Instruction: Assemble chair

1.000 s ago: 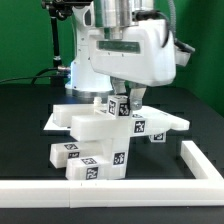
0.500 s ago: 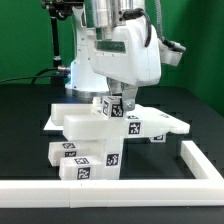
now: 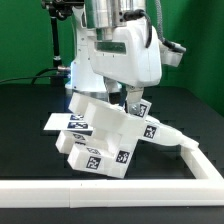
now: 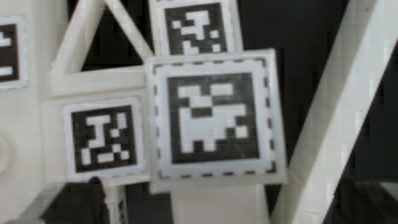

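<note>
The chair (image 3: pixel 100 135) leans tilted on the black surface (image 3: pixel 30 115), just under the tool (image 3: pixel 132 100); its square tags (image 4: pixel 210 112) show blocky black-and-white patterns; the tool is open.

Black table (image 3: pixel 25 150) spreads across the shot, matte and dark. Along the near edge lies the white rail (image 3: pixel 110 190), flat on the table. It turns a corner at the exterior view's right and runs back along that side. Behind everything hangs a green backdrop (image 3: pixel 25 35). A thin cable (image 3: pixel 25 80) trails in low at the exterior view's left, where table meets backdrop.
</note>
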`<state>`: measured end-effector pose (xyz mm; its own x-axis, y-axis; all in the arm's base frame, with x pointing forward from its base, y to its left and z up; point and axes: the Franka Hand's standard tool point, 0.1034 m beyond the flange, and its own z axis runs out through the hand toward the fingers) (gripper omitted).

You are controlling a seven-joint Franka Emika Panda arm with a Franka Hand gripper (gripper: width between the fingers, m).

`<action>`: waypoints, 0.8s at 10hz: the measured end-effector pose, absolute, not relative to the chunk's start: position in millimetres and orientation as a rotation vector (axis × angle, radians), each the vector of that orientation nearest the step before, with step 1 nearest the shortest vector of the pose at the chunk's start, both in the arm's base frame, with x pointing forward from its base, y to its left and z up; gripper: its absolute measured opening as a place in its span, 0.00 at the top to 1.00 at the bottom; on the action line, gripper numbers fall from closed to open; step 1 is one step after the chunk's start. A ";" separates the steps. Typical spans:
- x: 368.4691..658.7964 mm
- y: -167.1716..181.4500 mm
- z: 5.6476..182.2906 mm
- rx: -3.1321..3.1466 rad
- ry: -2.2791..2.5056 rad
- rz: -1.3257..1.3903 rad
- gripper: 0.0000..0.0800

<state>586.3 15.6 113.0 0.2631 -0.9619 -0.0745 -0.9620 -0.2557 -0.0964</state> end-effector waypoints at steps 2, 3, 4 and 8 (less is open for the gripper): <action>586.3 10.9 113.8 -2.426 1.799 -0.005 0.19; 585.8 7.4 118.1 -2.426 1.795 -0.010 0.19; 585.8 2.3 120.9 -2.446 1.765 -0.017 0.19; 585.5 -26.4 115.9 -2.500 1.705 -0.056 0.19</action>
